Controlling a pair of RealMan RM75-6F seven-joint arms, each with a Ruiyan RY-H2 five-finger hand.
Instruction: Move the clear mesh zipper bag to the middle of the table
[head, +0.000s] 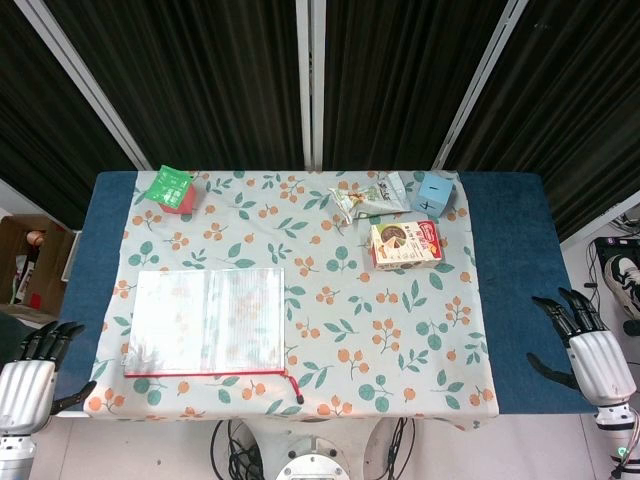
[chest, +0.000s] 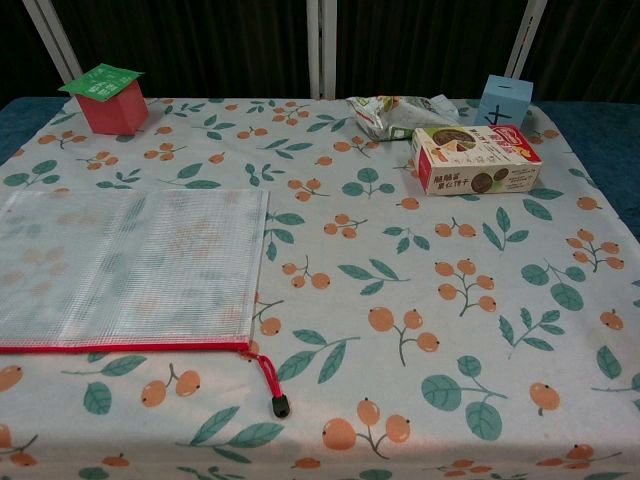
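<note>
The clear mesh zipper bag (head: 207, 320) (chest: 125, 268) lies flat on the floral tablecloth at the table's front left, its red zipper edge toward me and a red pull cord trailing off its right corner. My left hand (head: 33, 372) hovers off the table's front left corner, fingers apart, holding nothing. Off the right edge, my right hand (head: 585, 345) also holds nothing, with its fingers spread. Neither hand touches the bag, and neither appears in the chest view.
A red box with a green packet on top stands at the back left. At the back right are a crumpled snack packet (head: 366, 198) (chest: 396, 112), a light blue box (head: 433, 192) (chest: 503, 100) and a biscuit box (head: 405, 244) (chest: 475, 159).
</note>
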